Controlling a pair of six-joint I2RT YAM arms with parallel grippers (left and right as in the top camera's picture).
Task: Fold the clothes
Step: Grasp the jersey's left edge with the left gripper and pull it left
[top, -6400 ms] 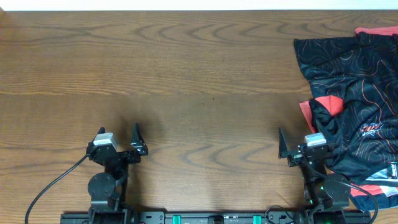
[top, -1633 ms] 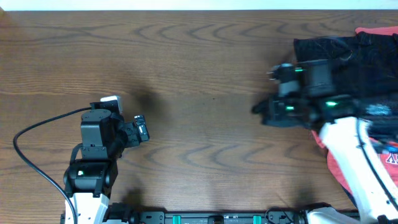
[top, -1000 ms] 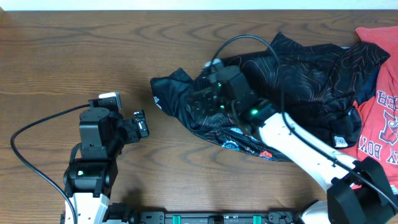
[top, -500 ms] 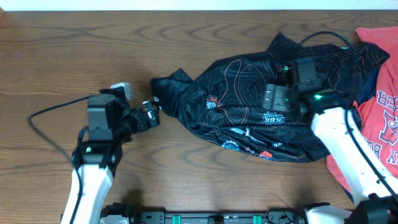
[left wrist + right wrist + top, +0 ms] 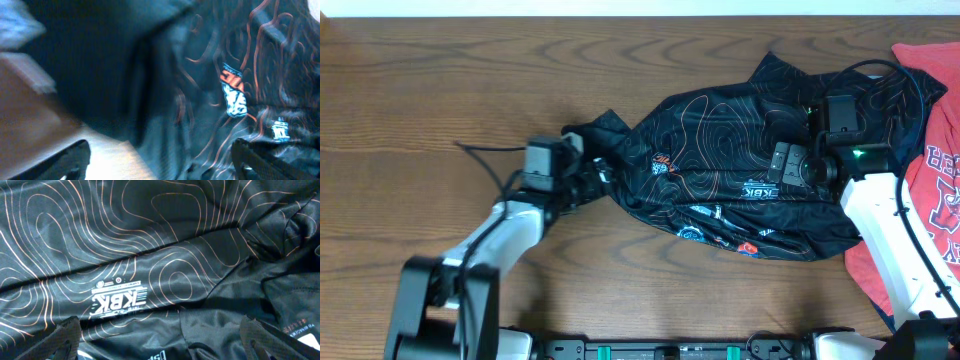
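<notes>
The black jersey (image 5: pixel 720 140) with thin orange contour lines lies crumpled on the table's middle right. My left gripper (image 5: pixel 592 180) is open at its left edge. In the left wrist view the gripper (image 5: pixel 160 167) has its fingers spread over the jersey's hem (image 5: pixel 215 75) and a bit of table. My right gripper (image 5: pixel 780 165) is open over the jersey's right half. In the right wrist view the gripper (image 5: pixel 165 347) hangs empty over the fabric (image 5: pixel 150 245) near a white "KBK" logo. A red T-shirt (image 5: pixel 935 160) lies at the right edge. I cannot pick out a navy T-shirt.
The wooden table (image 5: pixel 470 80) stretches left and far of the jersey. The red T-shirt partly lies under the jersey's right side and under my right arm. The table's far edge runs along the top of the overhead view.
My left gripper has moved right to the jersey's left edge. My right gripper has shifted slightly right over the jersey. Earlier the right arm pulled the jersey from the right pile to the middle.
</notes>
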